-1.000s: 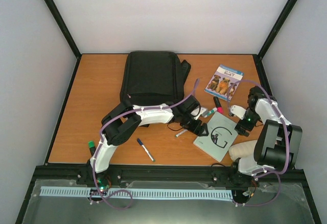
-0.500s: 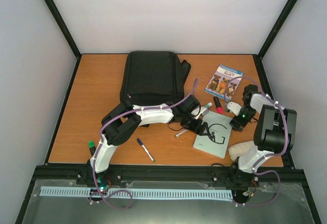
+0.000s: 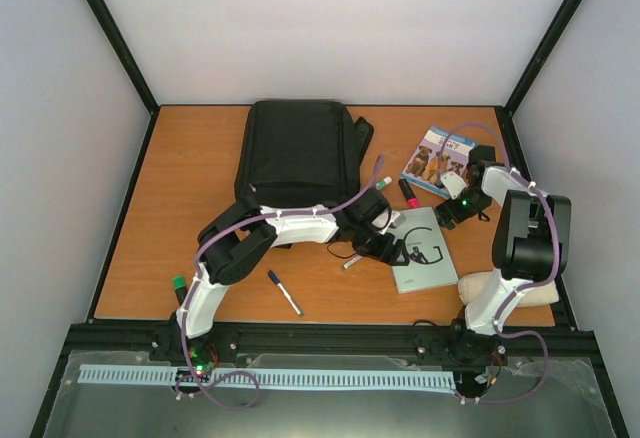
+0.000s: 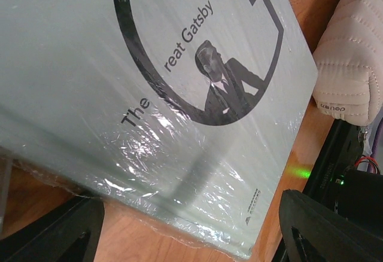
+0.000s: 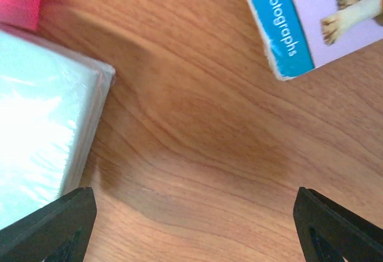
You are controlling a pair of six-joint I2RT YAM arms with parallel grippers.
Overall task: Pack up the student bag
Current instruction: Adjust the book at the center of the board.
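Observation:
The student bag [image 3: 300, 153], a black backpack, lies flat at the back centre of the table. My left gripper [image 3: 397, 250] is open low over the near-left edge of a pale green plastic-wrapped book [image 3: 427, 253]. In the left wrist view that book [image 4: 149, 94] fills the frame, and my left gripper [image 4: 191, 241] straddles its edge without gripping. My right gripper [image 3: 450, 213] hangs open over bare wood between the pale book and a blue animal book [image 3: 440, 158]. In the right wrist view nothing lies between the fingers of my right gripper [image 5: 194, 226].
A pink highlighter [image 3: 408, 192] and a white marker [image 3: 383, 184] lie right of the bag. A blue pen [image 3: 285, 293] lies near the front. A beige quilted pouch [image 3: 505, 288] sits by the right arm's base. A green-capped item [image 3: 179, 283] is at the front left.
My right arm swung back and left toward the blue animal book. The pale book turned and slid back. The highlighter and marker shifted toward the back. My left arm stayed put.

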